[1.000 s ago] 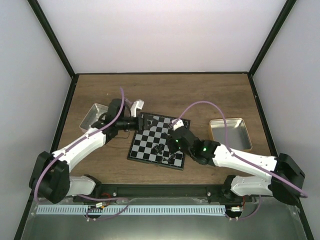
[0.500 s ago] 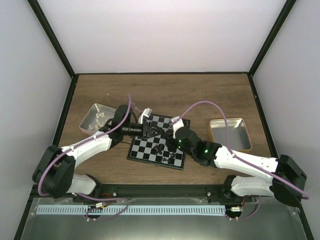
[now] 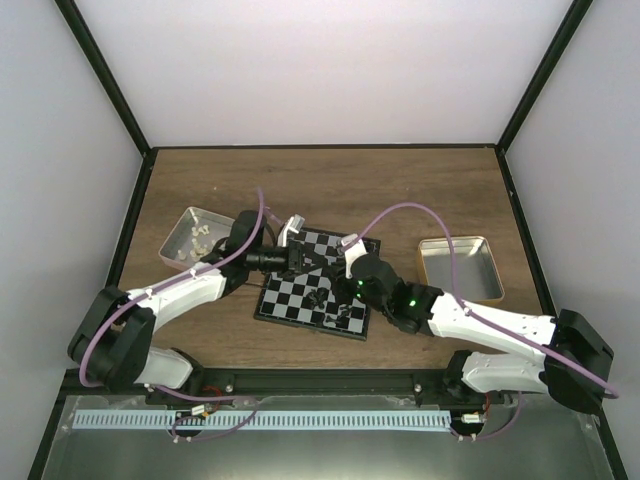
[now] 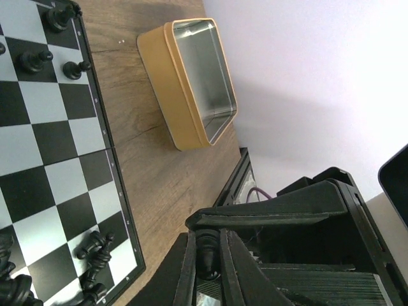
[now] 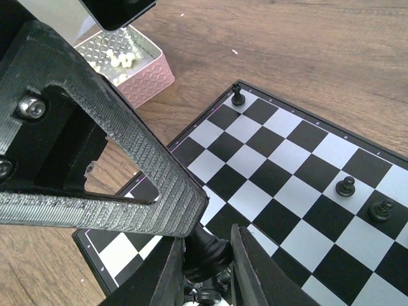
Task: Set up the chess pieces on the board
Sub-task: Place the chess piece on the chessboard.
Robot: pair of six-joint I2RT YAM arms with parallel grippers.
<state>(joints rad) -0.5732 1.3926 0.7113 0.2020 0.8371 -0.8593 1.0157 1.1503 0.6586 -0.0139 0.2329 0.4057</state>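
Wooden table (image 3: 330, 190) carries the board (image 3: 285, 292) at its middle, between a pinkish tin (image 3: 175, 232) and a tan-rimmed tin (image 3: 460, 268). Above it the left fingers (image 4: 229, 268) are pinched shut on a black piece (image 4: 205, 258), the right fingers (image 5: 248, 271) clamp the same black piece (image 5: 207, 250), and other chess pieces (image 5: 345, 186) stand scattered on its squares.

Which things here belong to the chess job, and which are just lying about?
Job: tiny black chess pieces; pinkish embossed tin of cream-white chess pieces; small black-and-silver chessboard; left gripper and right gripper, both pinching the same piece.
Lying about: empty tan-rimmed metal tin.
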